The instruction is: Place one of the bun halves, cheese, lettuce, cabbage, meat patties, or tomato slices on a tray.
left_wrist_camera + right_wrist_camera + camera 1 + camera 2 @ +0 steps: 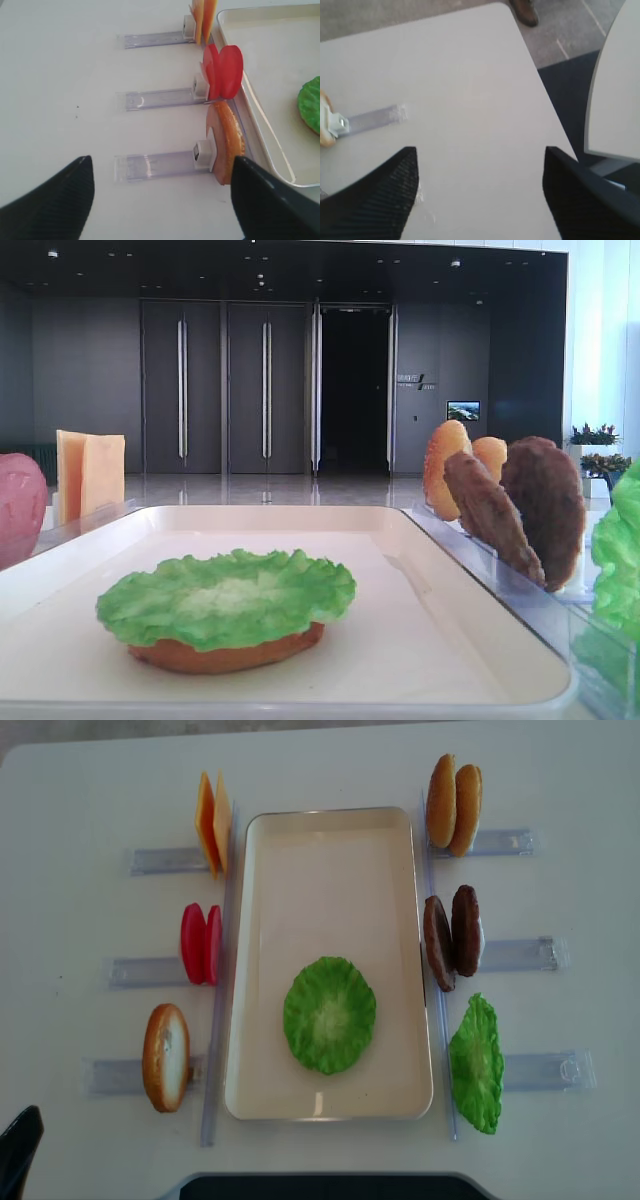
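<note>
Currently, landmark: the tray (pixel 262 970) lies lengthwise in the middle of the table (pixel 80 780), so both arms can reach it.
On the tray: a lettuce leaf (pixel 329 1014) rests on a bun half (pixel 225 652) toward the tray's near end; the stack looks like a burger being built from the bottom up.
Left of the tray: 3 clear racks (pixel 125 1075) hold, far to near, cheese (pixel 212 824), tomato slices (pixel 200 943) and a bun half (pixel 166 1057), each on edge, presumably so a tool can pinch them from above.
Right of the tray: 2 speckled bun halves (pixel 454 804) at the far end, 2 meat patties (pixel 451 936) in the middle, a spare lettuce (pixel 476 1064) nearest.
Left tool (pixel 160 200): released, jaws wide, gripping nothing; it hangs over the table left of the tray, looking toward the near bun half and the tomato slices.
Right tool (pixel 480 195): released as well, empty, over bare table; where it sits relative to the tray I cannot tell.
Judgement: 2 layers are down; a patty, cheese or tomato seems the likely next pick.
</note>
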Robot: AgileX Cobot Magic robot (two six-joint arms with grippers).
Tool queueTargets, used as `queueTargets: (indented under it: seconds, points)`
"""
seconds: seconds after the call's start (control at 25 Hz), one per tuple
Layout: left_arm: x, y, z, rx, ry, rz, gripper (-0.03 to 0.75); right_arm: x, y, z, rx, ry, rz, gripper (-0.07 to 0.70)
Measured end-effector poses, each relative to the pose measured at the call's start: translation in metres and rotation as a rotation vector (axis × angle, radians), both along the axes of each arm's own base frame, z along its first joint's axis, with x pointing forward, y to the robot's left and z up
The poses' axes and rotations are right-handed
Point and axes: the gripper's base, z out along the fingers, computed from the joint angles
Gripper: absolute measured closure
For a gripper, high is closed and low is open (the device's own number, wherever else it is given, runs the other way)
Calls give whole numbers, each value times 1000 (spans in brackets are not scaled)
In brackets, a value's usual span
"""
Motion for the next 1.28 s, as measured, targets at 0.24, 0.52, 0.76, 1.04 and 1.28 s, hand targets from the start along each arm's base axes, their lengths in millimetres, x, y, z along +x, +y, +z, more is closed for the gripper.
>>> queueTargets:
  seconds: [0.24,0.52,0.76,1.04,1.28]
  points:
    - [0,0,0,0,0,0,62,-67,10,15,-68,-192,37,107]
    - [0,0,0,-4,0,1,62,-118,18,-6,-119,-276,77,107]
    - [0,0,0,-4,0,1,62,-150,30,-36,-116,-332,172,107]
    - [0,0,0,-5,0,1,62,-177,39,-74,-124,-398,233,107]
    - [0,0,0,-5,0,1,62,-195,41,-96,-145,-439,240,107]
